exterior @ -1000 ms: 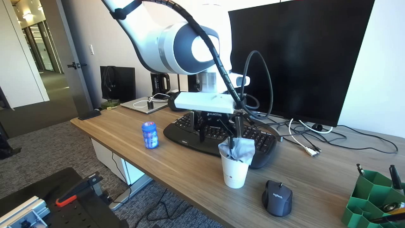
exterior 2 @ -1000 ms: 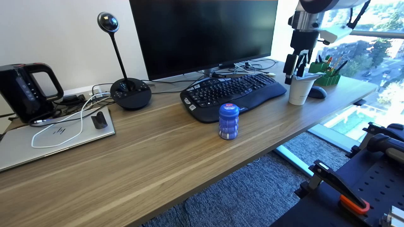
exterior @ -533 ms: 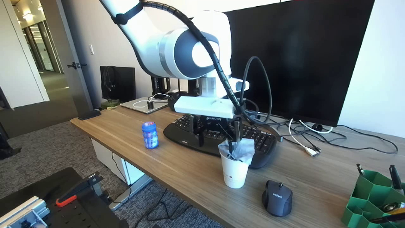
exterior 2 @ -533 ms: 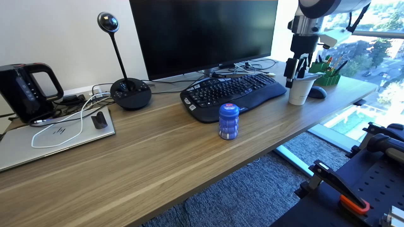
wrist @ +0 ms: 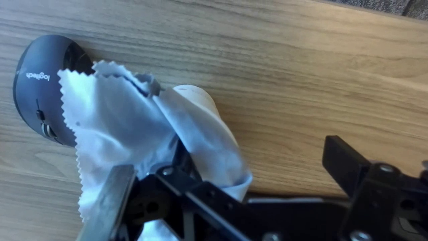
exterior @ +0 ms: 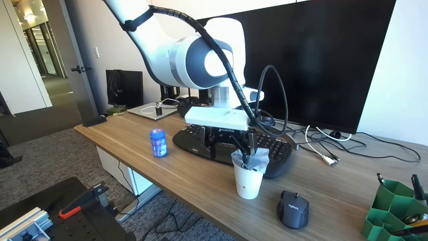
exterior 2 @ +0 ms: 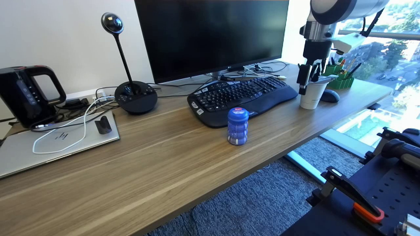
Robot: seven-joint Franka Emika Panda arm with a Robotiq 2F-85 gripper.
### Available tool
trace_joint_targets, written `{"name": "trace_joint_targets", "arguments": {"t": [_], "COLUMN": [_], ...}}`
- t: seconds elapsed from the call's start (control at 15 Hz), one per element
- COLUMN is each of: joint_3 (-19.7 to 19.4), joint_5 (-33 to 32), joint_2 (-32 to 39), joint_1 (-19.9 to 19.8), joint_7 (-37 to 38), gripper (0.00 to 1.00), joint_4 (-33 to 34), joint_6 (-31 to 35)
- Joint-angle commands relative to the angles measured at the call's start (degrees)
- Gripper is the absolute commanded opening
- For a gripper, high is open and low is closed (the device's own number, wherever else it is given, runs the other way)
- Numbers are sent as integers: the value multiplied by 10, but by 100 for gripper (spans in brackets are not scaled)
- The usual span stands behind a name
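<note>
The claw (exterior: 229, 156) pointed down, fingers (wrist: 344, 164) spread

The two fingers stood wide apart. Just above the claw, a broad white housing (exterior: 217, 117) jutted out from the silver wrist (exterior: 220, 96), which stood nearly vertical. Higher, the arm (exterior: 162, 55) bent at a rounded joint (exterior: 199, 68) and slanted upward. Black cabling (exterior: 221, 54) ran along the arm and looped beside the wrist, above the claw.

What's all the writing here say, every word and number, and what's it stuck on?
"logitech": on the mouse.
"hp": a slanted logo on the silver laptop.
"ROBOTIQ": on the pincer, blurry, but it seems to say that.
Too small or blurred to read: the label on the blue jar, the print on the white cup, the keyboard's keys and stickers, the mark under the monitor's screen.
No numbers are clear enough.
</note>
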Motion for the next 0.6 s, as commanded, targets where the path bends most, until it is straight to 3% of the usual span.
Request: {"name": "trace_joint_targets", "arguments": {"t": [0.0, 0.53], "joint_3": [1, -2], "joint_5": [-16, -26], "joint_2": [5, 10], "joint_1": [-5, -3], "joint_7": [4, 8], "gripper": [100, 100], "joint_4": [9, 11], "joint_6": [0, -2]}}
